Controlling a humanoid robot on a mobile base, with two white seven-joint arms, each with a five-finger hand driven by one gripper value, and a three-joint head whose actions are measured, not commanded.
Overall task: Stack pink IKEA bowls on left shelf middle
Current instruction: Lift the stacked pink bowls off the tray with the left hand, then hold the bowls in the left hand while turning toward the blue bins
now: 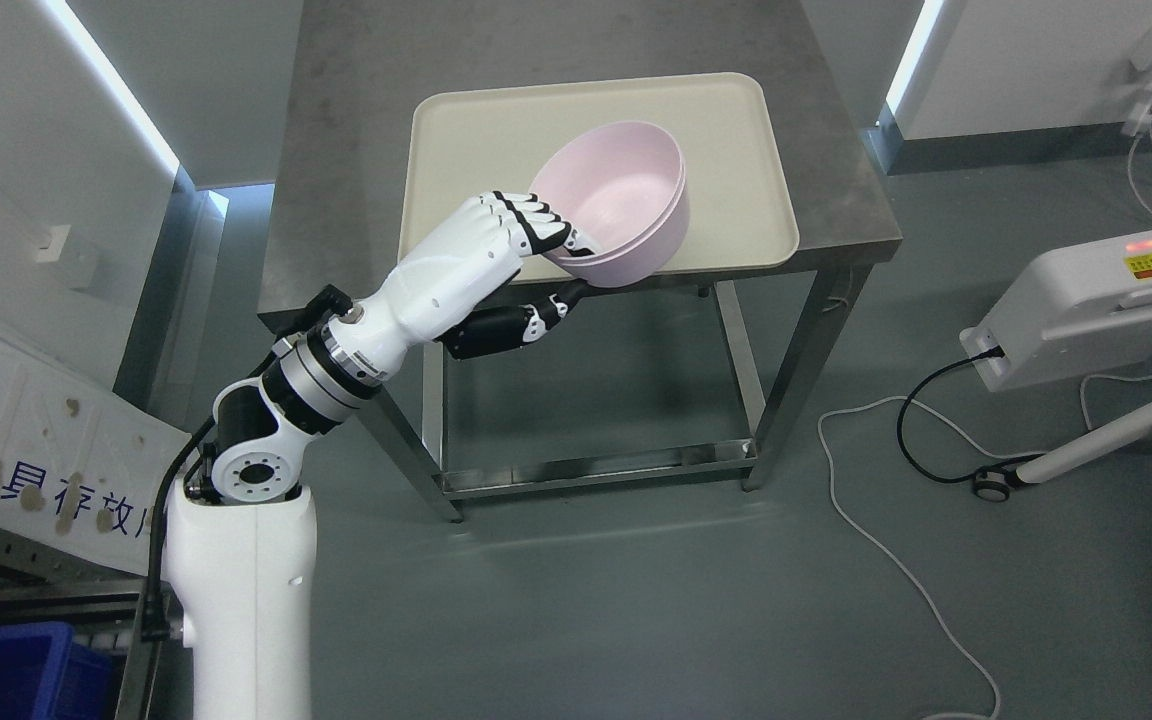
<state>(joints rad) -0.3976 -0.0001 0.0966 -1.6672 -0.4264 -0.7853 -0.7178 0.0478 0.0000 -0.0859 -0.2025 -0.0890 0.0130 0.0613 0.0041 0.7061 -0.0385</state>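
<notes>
Left hand clamped on near rim of pink bowls, a nested pair by the look, tilted over the cream tray. Pickup done, I judge; carry to shelf and placement remain.

Steel table on grey floor

The white robot left hand covers part of the pale pink plastic bowl's near rim. The cream rectangular plastic tray's front edge lies partly behind that bowl. The blue plastic crate is cropped at the lower left.
</notes>
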